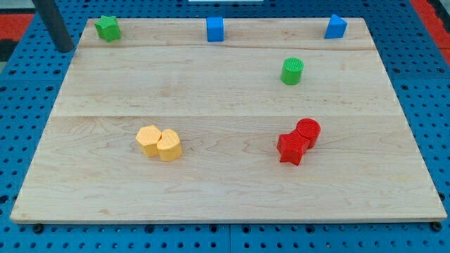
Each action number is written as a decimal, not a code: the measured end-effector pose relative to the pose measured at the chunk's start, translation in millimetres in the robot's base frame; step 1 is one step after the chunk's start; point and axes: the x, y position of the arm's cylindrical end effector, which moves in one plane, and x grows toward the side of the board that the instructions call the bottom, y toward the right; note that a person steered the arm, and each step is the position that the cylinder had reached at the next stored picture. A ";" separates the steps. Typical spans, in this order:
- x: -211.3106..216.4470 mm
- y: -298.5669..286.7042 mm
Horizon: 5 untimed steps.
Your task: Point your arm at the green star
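The green star (107,28) sits at the top left corner of the wooden board (225,190). My dark rod comes down at the view's top left, and my tip (65,49) rests just off the board's left edge, to the left of and slightly below the green star, a short gap apart from it.
A blue cube (215,29) stands at the top middle and a blue block (335,27) at the top right. A green cylinder (292,71) lies right of centre. A yellow pair (159,143) sits lower left; a red star (291,148) touches a red cylinder (308,131) lower right.
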 end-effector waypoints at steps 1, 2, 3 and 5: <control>-10.8 0.7; -59.7 0.6; -80.5 0.3; -78.4 11.4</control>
